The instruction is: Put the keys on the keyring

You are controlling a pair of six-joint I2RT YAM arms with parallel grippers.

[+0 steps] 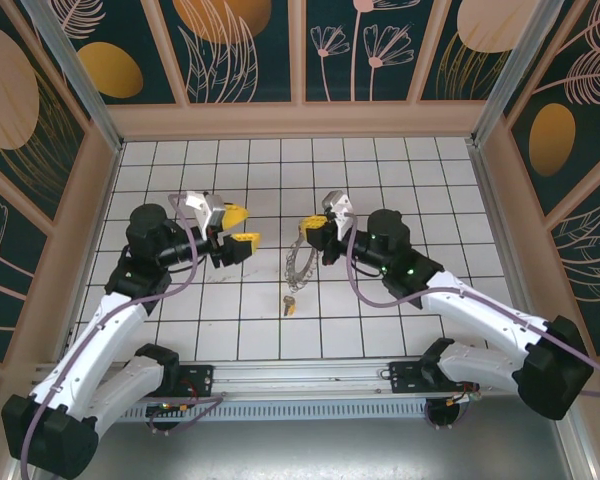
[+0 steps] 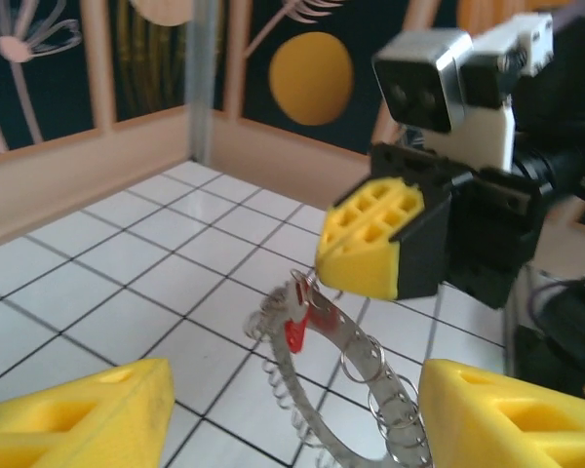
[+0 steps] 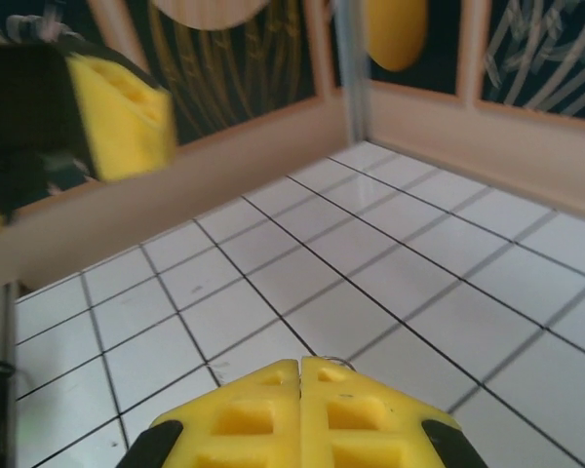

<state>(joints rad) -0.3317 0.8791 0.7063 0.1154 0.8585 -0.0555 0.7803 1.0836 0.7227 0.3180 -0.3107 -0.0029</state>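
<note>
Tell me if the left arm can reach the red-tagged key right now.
Likely yes. The left pincer is open and faces the key with nothing between. But the key sits against the keyring right under the shut right pincer, so room to close on it looks tight.

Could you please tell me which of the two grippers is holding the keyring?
The right gripper: its yellow fingers are shut on the upper end of the keyring. The left gripper is open, apart from the keyring and holding nothing.

White tiled floor (image 1: pixel 230 330) had black grid lines; dark teal floral wall panels (image 1: pixel 245 50) stood in pale wooden frames (image 1: pixel 300 120).
</note>
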